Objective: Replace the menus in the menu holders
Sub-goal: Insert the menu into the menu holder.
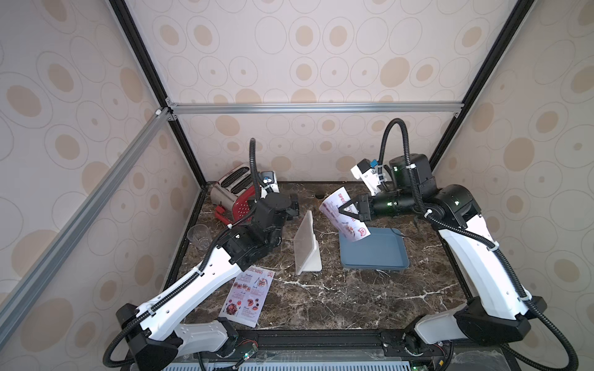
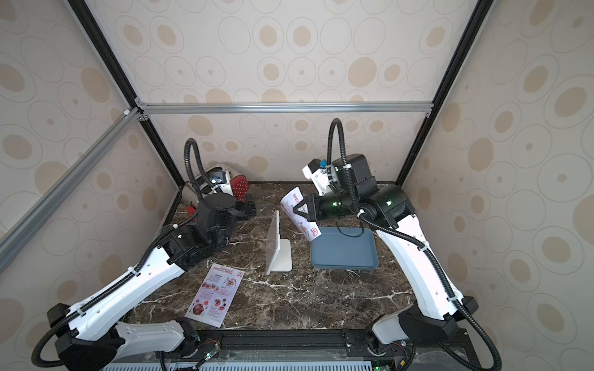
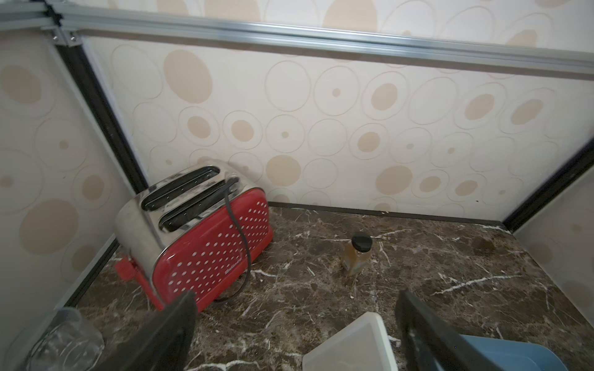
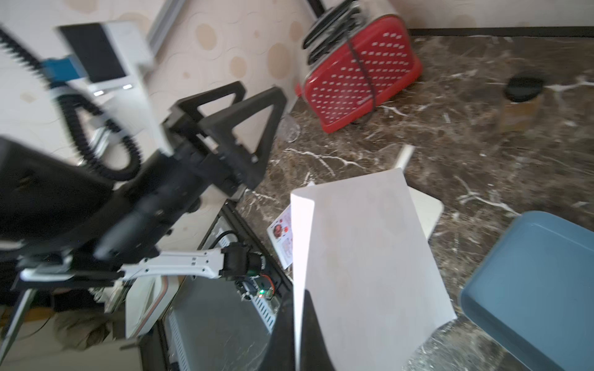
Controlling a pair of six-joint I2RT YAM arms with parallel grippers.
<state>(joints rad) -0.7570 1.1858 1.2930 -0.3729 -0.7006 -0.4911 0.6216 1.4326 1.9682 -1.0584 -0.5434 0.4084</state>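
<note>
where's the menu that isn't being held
In both top views the loose menu lies flat near the table's front edge, on the robot's left, beside the left arm, the menu holder farther back.

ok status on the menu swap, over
Right gripper shut on one menu, aloft beside the holder. Left gripper open, empty. Holder empty, other menu flat on table. Nothing in the way.

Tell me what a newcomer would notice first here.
The right gripper draws the eye first: it is shut on a curled menu, held in the air between the clear menu holder and the blue-grey tray. Next comes the red polka-dot toaster in the far left corner. A second menu lies flat near the front, by the left arm.
</note>
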